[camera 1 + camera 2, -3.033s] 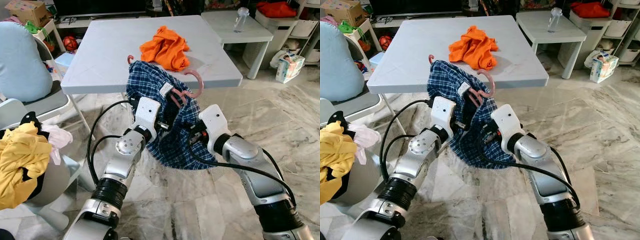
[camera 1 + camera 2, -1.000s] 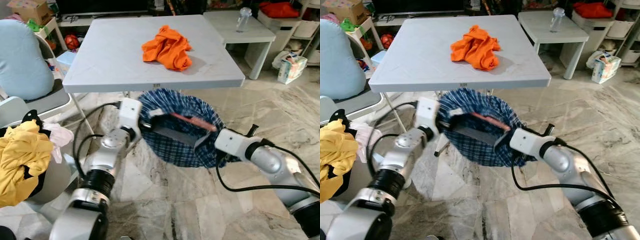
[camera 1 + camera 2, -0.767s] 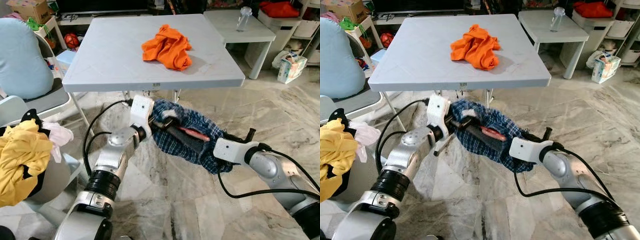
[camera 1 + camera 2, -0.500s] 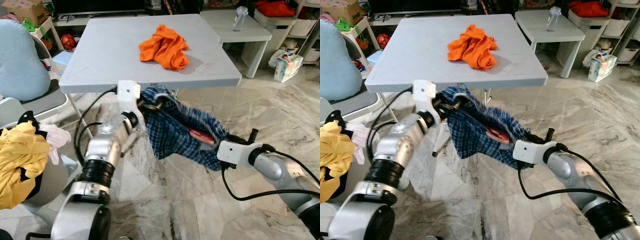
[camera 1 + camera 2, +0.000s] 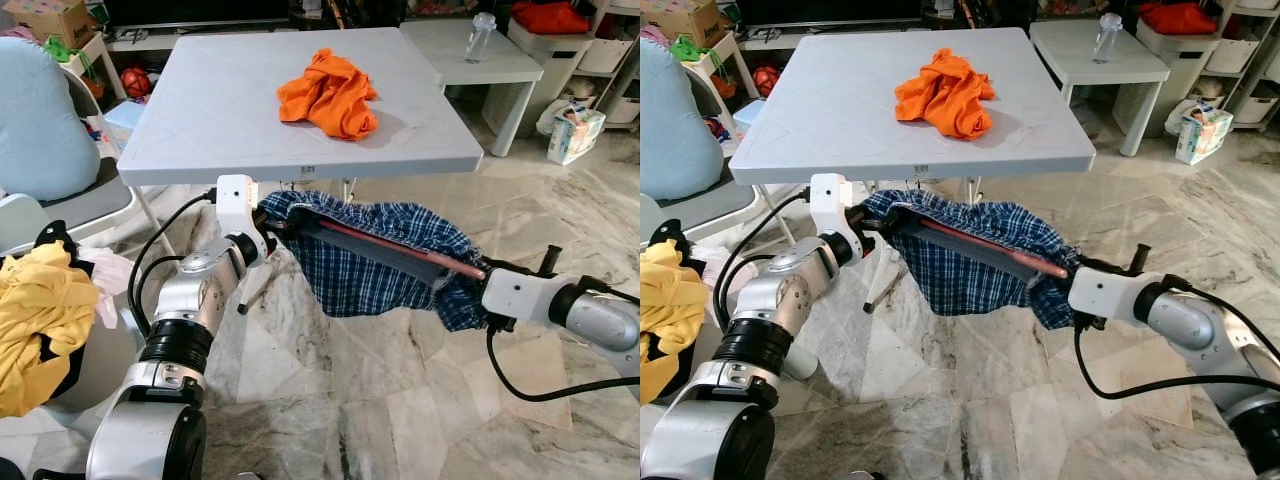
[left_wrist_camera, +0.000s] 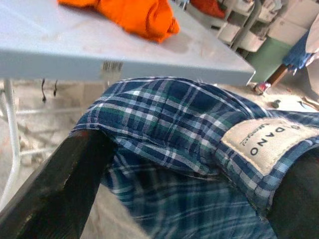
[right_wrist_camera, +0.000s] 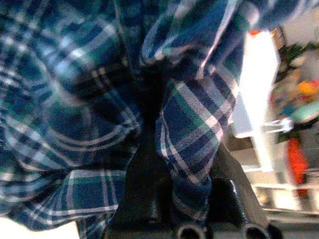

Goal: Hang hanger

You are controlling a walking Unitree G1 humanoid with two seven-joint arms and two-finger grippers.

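Nearest the robot: pale marble floor (image 5: 380, 420), open between the two arms and out to the right.

At the near left edge, a heap of yellow clothing (image 5: 40, 325) lies on a chair seat, close beside the left arm's elbow.

The blue plaid garment (image 5: 385, 260) is stretched level between the two grippers, above the floor and just in front of the table's near edge. A pink hanger (image 5: 400, 250) runs inside it as a slanted bar, one tip poking out at the right end. The garment's lower fold hangs free, not touching the floor.

Left gripper (image 5: 272, 222): at the garment's left end, just below the table's near edge, close to the near-left table leg. In the left wrist view the collar with a white label (image 6: 259, 142) is pulled over the black fingers (image 6: 55, 191), which stand spread inside the cloth.

Right gripper (image 5: 470, 290): at the garment's right end, out past the table's near-right corner, over open floor. In the right wrist view plaid cloth (image 7: 184, 124) is bunched between the fingers, pinched tight.

Grey folding table (image 5: 230, 130): near edge directly behind the stretched garment. An orange garment (image 5: 330, 92) lies crumpled right of centre, apart from every edge.

Farther right, a low white table (image 5: 500, 65) carries a clear bottle (image 5: 482, 35).

A pale blue cushion (image 5: 40, 110) sits on a chair left of the table.
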